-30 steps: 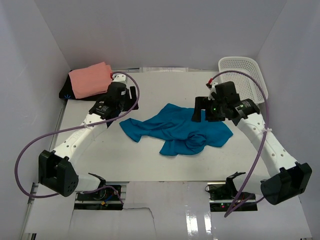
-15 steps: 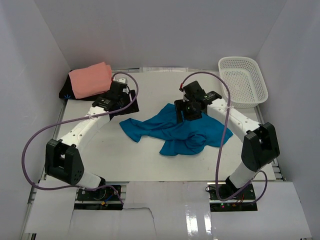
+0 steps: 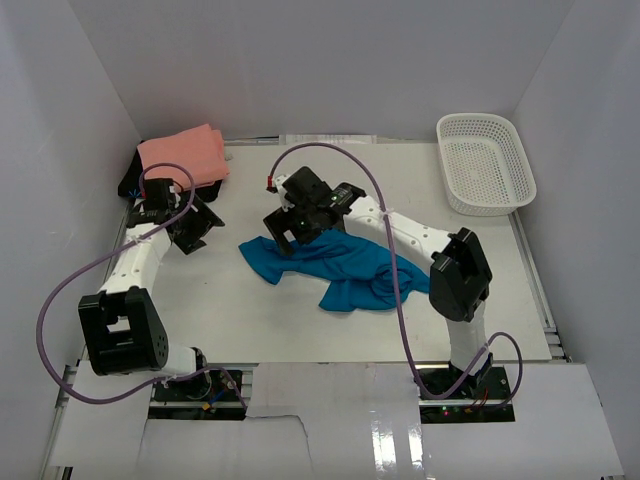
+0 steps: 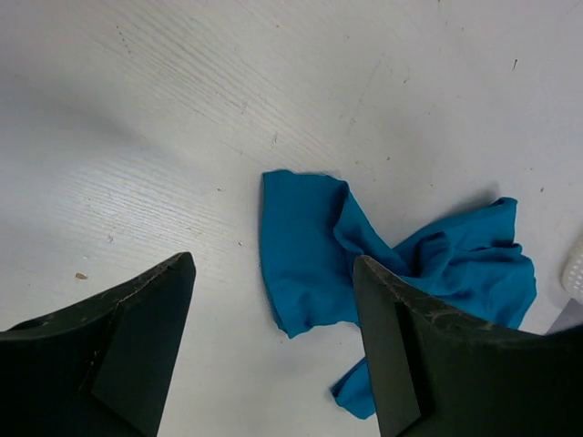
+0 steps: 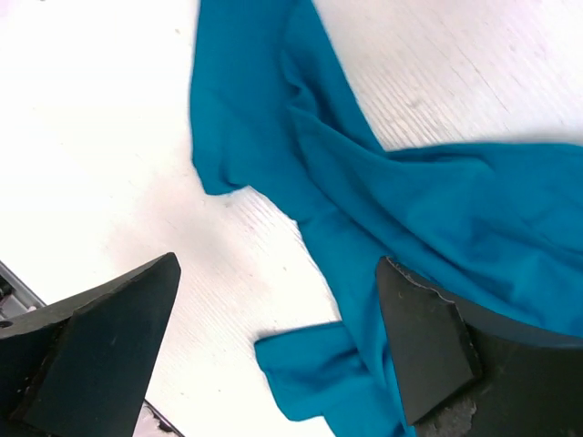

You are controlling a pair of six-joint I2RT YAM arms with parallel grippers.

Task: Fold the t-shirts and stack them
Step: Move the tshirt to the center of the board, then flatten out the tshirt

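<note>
A crumpled blue t-shirt (image 3: 345,265) lies in the middle of the white table; it also shows in the left wrist view (image 4: 310,246) and the right wrist view (image 5: 437,218). A folded pink t-shirt (image 3: 182,156) rests on a black one (image 3: 130,185) at the far left corner. My left gripper (image 3: 192,232) is open and empty, above bare table left of the blue shirt. My right gripper (image 3: 290,228) is open and empty, hovering over the blue shirt's upper left part.
A white plastic basket (image 3: 485,162) stands at the far right corner. White walls enclose the table on the left, back and right. Purple cables loop from both arms.
My right arm has swung far left across the blue shirt to its left part. My left gripper has pulled back left, away from the shirt. The shirt's right side is now partly hidden by my right arm.
</note>
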